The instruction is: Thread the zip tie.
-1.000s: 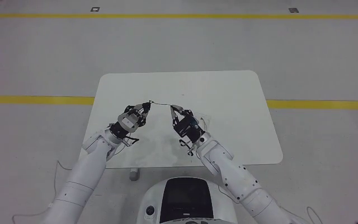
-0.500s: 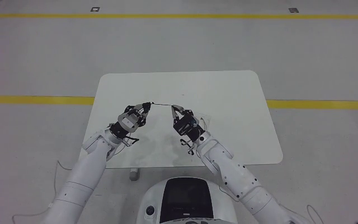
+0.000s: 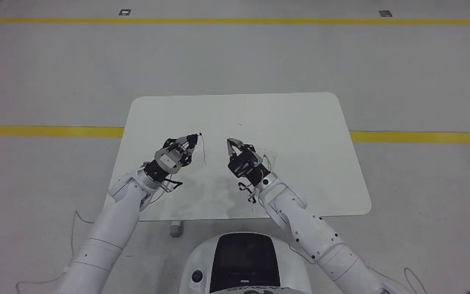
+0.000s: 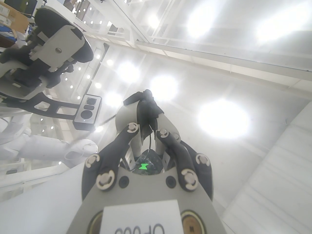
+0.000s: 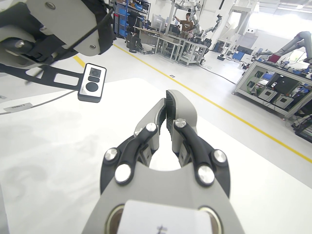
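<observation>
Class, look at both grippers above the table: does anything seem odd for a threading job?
Yes. The zip tie dangles from the left gripper alone, its free end loose over the table, while the right gripper is shut on nothing.

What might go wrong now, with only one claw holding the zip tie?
The left claw alone holds the zip tie, so its loose end may swing and be hard to catch. The right claw is shut on nothing; it might miss that thin strap when it grabs. If the left claw slips, the tie would likely drop onto the table.
</observation>
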Motion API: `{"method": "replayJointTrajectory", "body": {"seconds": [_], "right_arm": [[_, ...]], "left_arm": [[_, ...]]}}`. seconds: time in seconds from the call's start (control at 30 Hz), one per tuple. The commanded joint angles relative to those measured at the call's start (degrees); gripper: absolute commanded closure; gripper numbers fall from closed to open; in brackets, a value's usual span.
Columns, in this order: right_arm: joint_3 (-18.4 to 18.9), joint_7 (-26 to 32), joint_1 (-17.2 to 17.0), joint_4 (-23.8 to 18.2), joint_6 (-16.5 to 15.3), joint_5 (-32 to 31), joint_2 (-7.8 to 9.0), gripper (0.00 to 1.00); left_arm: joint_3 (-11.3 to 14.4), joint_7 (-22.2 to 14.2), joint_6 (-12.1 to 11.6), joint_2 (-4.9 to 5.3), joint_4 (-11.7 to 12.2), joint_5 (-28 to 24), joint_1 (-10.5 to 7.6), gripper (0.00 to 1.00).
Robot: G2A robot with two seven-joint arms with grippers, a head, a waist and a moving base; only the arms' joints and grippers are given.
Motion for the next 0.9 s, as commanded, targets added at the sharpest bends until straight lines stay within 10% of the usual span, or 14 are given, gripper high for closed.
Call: {"method": "replayJointTrajectory", "body": {"seconds": [0.0,0.13,0.2,0.23,0.7,0.87], "right_arm": [[0.0,0.0,-0.1,0.0,0.1,0.0,0.08,1.00],[0.4,0.3,-0.5,-0.2,0.2,0.0,0.11,1.00],[0.7,0.5,-0.7,-0.3,0.1,0.1,0.11,0.58],[1.0,0.7,-0.8,-0.4,0.1,0.2,0.14,0.00],[1.8,1.1,-1.2,-0.7,-1.0,1.4,0.23,0.00],[5.7,2.1,-2.1,-0.3,-4.6,6.1,0.79,0.00]], "left_arm": [[0.0,0.0,0.0,0.00,0.0,0.0,0.00,1.00],[0.0,0.0,0.0,0.00,0.0,0.0,0.00,1.00],[0.0,0.0,0.0,0.00,0.0,0.0,0.00,1.00],[0.0,0.0,0.0,0.00,0.0,0.0,0.00,1.00],[0.1,0.8,-0.3,-0.02,-0.4,0.3,0.05,1.00],[-1.7,-1.5,-1.3,0.94,-1.3,7.9,0.41,1.00]]}}
